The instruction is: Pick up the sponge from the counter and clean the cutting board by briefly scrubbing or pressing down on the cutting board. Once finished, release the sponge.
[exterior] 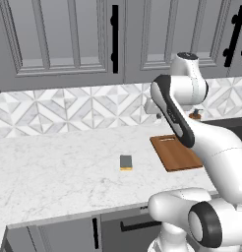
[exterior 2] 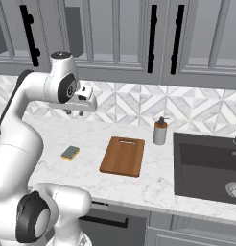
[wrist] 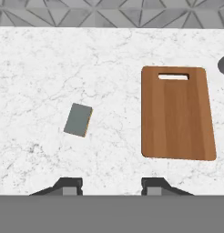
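End effector (wrist: 109, 184) high above counter (wrist: 50, 68)

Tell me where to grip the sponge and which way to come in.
Come straight down onto the sponge, which lies flat and alone on the counter, left of the cutting board. Close the open hand across its two long sides, rolled to match its slight skew.

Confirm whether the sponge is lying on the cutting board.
No. The sponge lies on the bare counter, well apart from the cutting board, with white marble showing between them.
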Robot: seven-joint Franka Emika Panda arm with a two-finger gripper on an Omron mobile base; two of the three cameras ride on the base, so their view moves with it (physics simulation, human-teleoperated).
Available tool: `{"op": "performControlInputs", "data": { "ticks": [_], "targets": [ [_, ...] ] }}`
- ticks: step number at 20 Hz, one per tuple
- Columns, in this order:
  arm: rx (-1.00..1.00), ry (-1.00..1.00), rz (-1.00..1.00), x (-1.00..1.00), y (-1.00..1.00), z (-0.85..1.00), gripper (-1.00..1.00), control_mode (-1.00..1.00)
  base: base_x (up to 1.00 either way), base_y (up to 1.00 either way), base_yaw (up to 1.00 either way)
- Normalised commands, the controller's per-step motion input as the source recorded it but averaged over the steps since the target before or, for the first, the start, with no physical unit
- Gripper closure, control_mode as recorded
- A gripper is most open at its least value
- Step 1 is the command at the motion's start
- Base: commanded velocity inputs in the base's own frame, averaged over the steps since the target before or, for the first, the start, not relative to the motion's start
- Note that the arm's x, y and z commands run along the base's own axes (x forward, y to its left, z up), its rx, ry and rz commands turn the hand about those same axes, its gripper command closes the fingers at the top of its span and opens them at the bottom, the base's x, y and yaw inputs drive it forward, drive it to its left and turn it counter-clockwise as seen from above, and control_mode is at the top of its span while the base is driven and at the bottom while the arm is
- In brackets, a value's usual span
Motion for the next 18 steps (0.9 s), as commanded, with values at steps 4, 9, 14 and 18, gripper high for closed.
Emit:
{"op": "performControlInputs", "data": {
  "ticks": [4, 9, 14, 18],
  "targets": [
    [0.0, 0.0, 0.0, -0.09, 0.0, 0.0, -1.0, -1.0, 0.0, 0.0, 0.0],
    [0.0, 0.0, 0.0, -0.32, 0.0, -0.05, -1.0, -1.0, 0.0, 0.0, 0.0],
    [0.0, 0.0, 0.0, -0.45, 0.0, -0.1, -1.0, -1.0, 0.0, 0.0, 0.0],
    [0.0, 0.0, 0.0, -0.57, 0.03, -0.16, -1.0, -1.0, 0.0, 0.0, 0.0]
  ]
}}
